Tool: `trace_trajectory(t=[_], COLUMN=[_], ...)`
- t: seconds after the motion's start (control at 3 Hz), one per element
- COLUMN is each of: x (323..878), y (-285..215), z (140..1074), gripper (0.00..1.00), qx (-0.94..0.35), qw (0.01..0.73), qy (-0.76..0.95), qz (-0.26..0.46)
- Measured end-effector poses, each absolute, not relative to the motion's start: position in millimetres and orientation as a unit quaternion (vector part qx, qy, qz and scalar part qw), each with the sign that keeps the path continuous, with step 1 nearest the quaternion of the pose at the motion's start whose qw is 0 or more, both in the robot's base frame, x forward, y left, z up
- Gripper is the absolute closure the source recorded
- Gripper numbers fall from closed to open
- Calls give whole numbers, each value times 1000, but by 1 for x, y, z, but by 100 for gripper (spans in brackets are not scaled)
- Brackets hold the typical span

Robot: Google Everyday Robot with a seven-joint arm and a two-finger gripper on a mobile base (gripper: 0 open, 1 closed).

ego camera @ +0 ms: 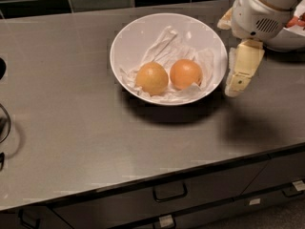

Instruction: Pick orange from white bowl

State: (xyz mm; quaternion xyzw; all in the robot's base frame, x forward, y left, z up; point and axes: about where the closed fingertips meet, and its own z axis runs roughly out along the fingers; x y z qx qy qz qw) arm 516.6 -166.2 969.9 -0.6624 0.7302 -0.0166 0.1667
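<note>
The wide white bowl [138, 37] sits on the grey counter, lined with crumpled white paper. Two round fruits lie in it side by side. The deeper, reddish orange [186, 73] is on the right; a paler, yellower orange [151, 78] is on the left. My gripper [237, 78] hangs from the white arm at the upper right, just outside the bowl's right rim, its cream fingers pointing down above the counter. It holds nothing.
A smaller white bowl [290, 37] with red contents sits at the far right, partly behind my arm. Dark tiled wall runs along the back. Drawer fronts with handles [169, 193] lie below the counter's front edge. A dark object [4, 123] is at the left edge.
</note>
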Motion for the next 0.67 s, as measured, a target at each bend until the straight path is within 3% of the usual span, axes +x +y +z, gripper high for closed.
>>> trace_trajectory(t=[0.67], x=[539], y=[-146], z=[966], gripper=[0], qx=[-680], qw=[174], qy=[713], qz=[-11])
